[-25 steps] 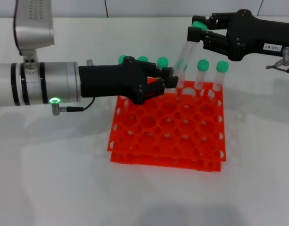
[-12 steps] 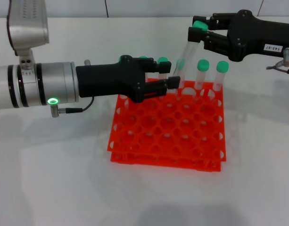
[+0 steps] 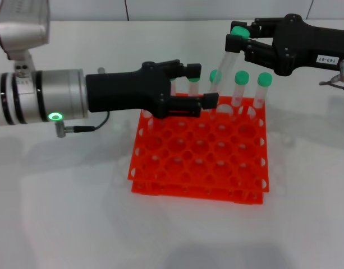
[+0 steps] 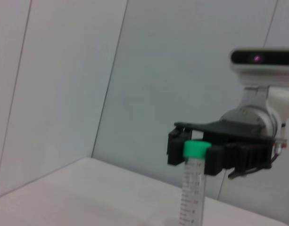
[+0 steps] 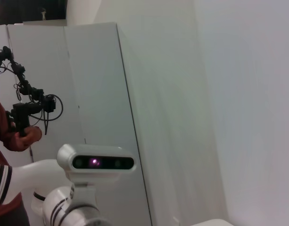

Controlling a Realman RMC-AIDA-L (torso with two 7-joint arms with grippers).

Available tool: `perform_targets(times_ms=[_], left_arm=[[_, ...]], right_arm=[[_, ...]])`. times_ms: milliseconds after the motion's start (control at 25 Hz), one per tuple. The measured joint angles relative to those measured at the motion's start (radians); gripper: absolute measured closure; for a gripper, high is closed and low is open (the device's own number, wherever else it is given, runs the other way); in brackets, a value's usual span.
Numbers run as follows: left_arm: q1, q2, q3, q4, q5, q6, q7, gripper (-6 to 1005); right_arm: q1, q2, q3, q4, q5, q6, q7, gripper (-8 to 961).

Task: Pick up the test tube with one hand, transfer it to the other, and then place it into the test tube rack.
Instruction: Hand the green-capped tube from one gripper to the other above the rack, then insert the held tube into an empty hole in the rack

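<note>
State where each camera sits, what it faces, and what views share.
Head view: on the head, looking down at the test tube rack; both arms show, left gripper open, right gripper holding the test tube.
Left wrist view: faces the right gripper and tube, right arm's wrist camera behind.
Right wrist view: faces the left arm's wrist camera and a person; own jaws unseen.
Shared: head and left wrist views show the held tube; each wrist view shows the other arm's wrist camera.

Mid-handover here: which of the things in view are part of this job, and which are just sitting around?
In the job:
- slim clear tube with green cap, held at its cap by the labelled black right gripper
- unlabelled black left gripper, open, over the rack
- bright orange-red plastic rack

Just there:
- other green-capped tubes standing in the rack's back row
</note>
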Motion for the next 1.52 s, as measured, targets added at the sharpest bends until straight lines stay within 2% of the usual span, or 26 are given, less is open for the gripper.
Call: perform_targets(times_ms=[240, 440, 720, 960, 1080, 1200, 1520], left_arm=[[0.072, 0.002, 0.002, 0.155, -0.003, 0.01, -0.121, 153], [0.141, 0.022, -0.004, 0.266, -0.01, 0.04, -0.241, 127], [0.226, 0.034, -0.128, 0.42, -0.041, 0.177, -0.323, 127], [0.302, 0.082, -0.172, 0.51, -0.023, 0.18, -0.456, 128], [0.314, 0.098, -0.245, 0.512, 0.027, 0.181, -0.513, 128], [0.32, 0.102, -0.324, 0.512, 0.118, 0.19, -0.541, 128], [0.318, 0.116, -0.347, 0.516, 0.405, 0.196, -0.541, 128]], right_arm=[[-0.005, 0.0, 0.002, 0.0, 0.002, 0.002, 0.0, 683], [-0.007, 0.0, 0.003, 0.001, 0.002, 0.004, -0.006, 685], [-0.024, 0.0, 0.002, 0.0, 0.002, 0.007, -0.011, 687], [-0.028, 0.004, -0.002, 0.004, 0.002, 0.008, -0.019, 687], [-0.035, 0.005, -0.01, 0.005, 0.005, 0.003, -0.022, 687], [-0.044, 0.005, -0.029, 0.006, 0.024, 0.006, -0.025, 687], [-0.042, 0.005, -0.059, 0.017, 0.05, 0.023, -0.033, 687]])
